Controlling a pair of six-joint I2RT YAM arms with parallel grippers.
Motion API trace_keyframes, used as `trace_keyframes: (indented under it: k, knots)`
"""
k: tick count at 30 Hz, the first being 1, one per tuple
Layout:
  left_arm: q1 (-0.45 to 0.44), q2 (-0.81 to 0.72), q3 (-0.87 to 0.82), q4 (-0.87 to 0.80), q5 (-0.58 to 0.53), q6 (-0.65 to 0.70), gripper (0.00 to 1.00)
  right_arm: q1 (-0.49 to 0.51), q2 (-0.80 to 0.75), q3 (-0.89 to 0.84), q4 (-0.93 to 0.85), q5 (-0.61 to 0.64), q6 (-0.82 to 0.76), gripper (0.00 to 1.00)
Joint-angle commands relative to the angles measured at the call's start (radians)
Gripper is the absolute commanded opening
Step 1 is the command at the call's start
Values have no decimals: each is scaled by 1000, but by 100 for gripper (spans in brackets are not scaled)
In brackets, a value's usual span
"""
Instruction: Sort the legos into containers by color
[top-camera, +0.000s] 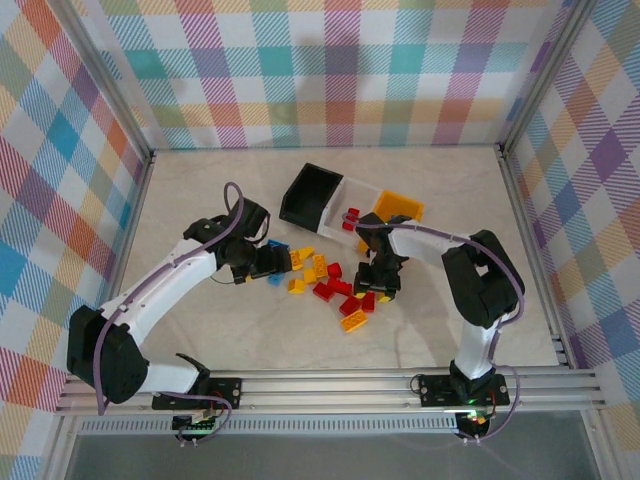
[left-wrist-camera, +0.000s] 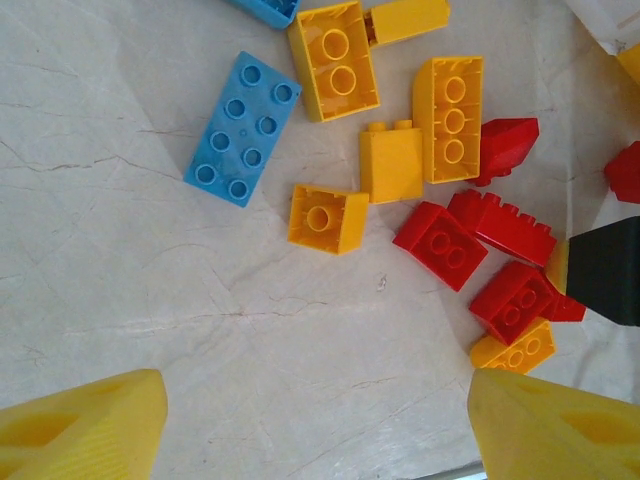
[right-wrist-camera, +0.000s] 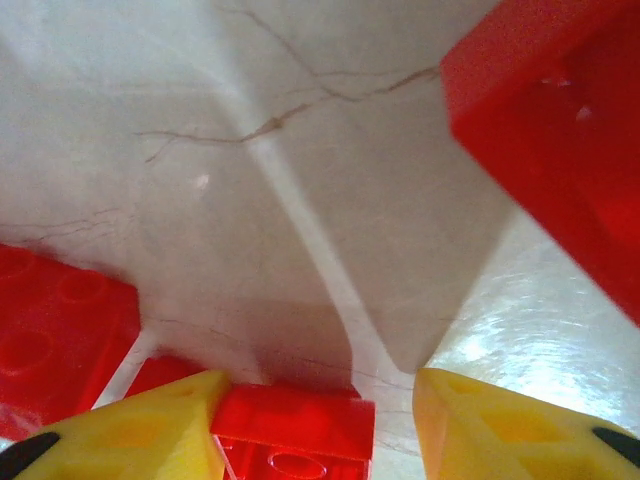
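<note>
Location: the legos (top-camera: 325, 280) lie loose in a cluster mid-counter (top-camera: 200, 200), just near of the containers (top-camera: 368, 188). One red piece (top-camera: 352, 215) is in the white bin.

Right gripper (right-wrist-camera: 315, 410): low over the cluster, jaws part-spread around a red brick (right-wrist-camera: 290, 425). The brick touches one finger (right-wrist-camera: 170, 425), and a gap shows at the other, so it is not yet pinched.

Left gripper (left-wrist-camera: 315, 392): jaws spread wide over bare counter, holding nothing. The blue brick (left-wrist-camera: 243, 128) and the yellow ones sit ahead of it.

Handling, judged: the bricks are light, rigid, smooth plastic and are likely to skate on the glossy counter if pushed from one side. Grip across two flat opposite walls, clear of studs and sloped faces, with neighbours kept out of the bite.

Not determinable: the red brick is cut off at the frame edge, so its length and how deep the fingers reach are unclear. From above, it shows between the fingertips. The black bin's interior is too dark to read.
</note>
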Motion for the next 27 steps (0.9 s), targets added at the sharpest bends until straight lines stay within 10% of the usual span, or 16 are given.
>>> trace_keyframes:
  k: [1,17,27]
  knots:
    - [15,-25,-6,-19,-1,6,79,7,2,-17,-33,28,15,49]
    - [24,27,-14,11,30,27,80,8,-123,34,-134,95,9,29]
    - [24,84,-35,25,71,59,81,-41,-47,433,-229,95,-46,30]
